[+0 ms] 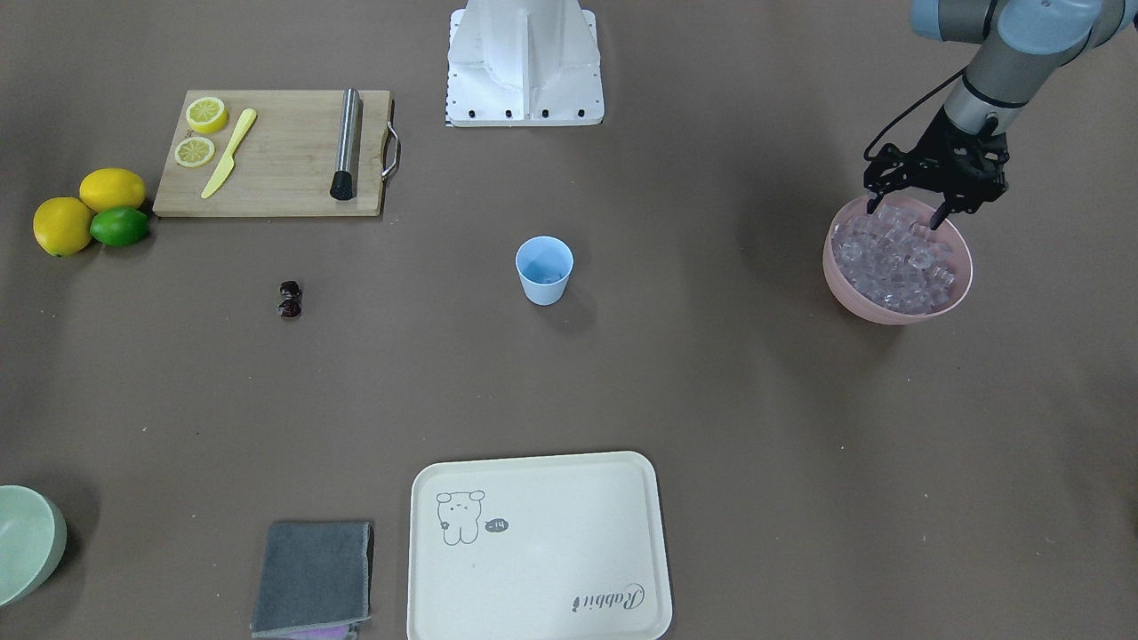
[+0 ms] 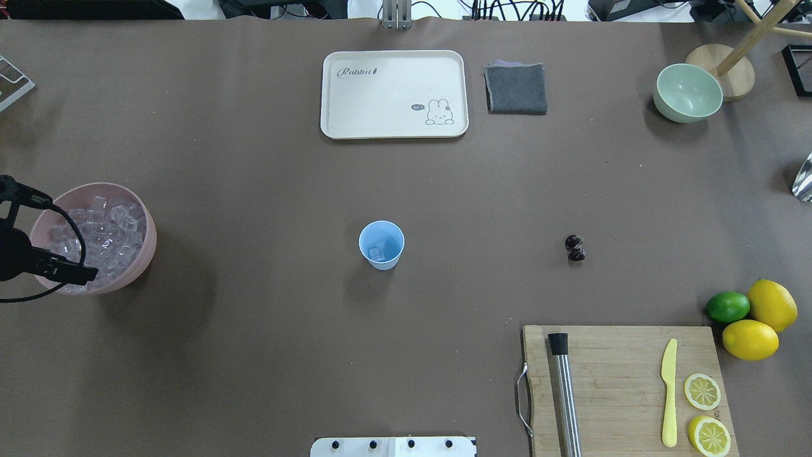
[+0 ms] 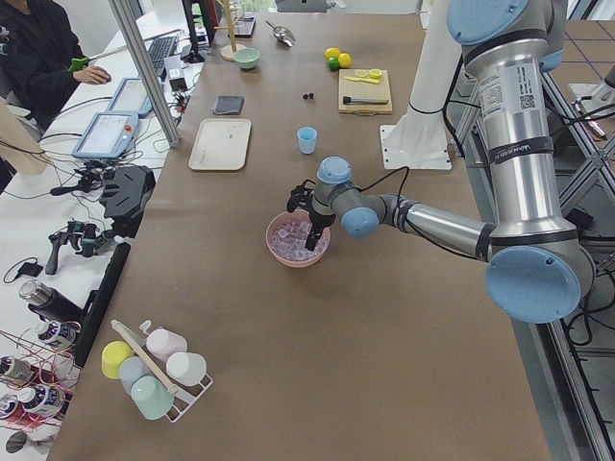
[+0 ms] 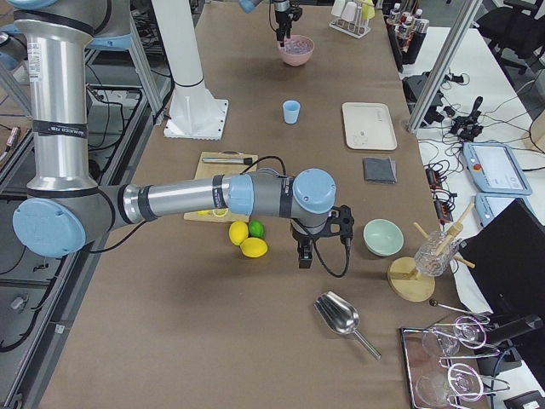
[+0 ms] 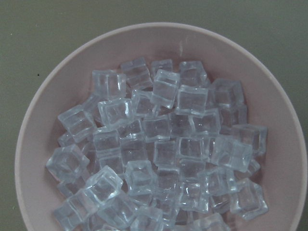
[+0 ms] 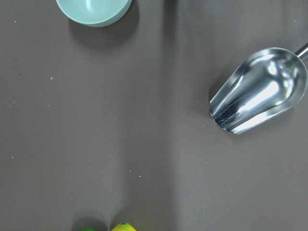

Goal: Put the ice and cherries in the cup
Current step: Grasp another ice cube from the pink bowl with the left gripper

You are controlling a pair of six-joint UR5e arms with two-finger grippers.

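Left fingers (image 1: 940, 212) hang spread over the pink bowl (image 1: 889, 311), tips just above the ice (image 1: 898, 262), set to straddle one cube. The cup (image 1: 544, 269) stands on the tabletop (image 1: 711, 400), a cube already inside, and the cherries (image 1: 290, 300) lie well apart from it. Whether my right fingers (image 4: 304, 258) are spread, I cannot tell.

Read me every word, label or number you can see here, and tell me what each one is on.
"Rabbit", in script, on the tray.
Speech bubble beside the bunny drawn on the tray: too small to read.
Sticker on the left arm: too small to read.
Nothing else is legible.
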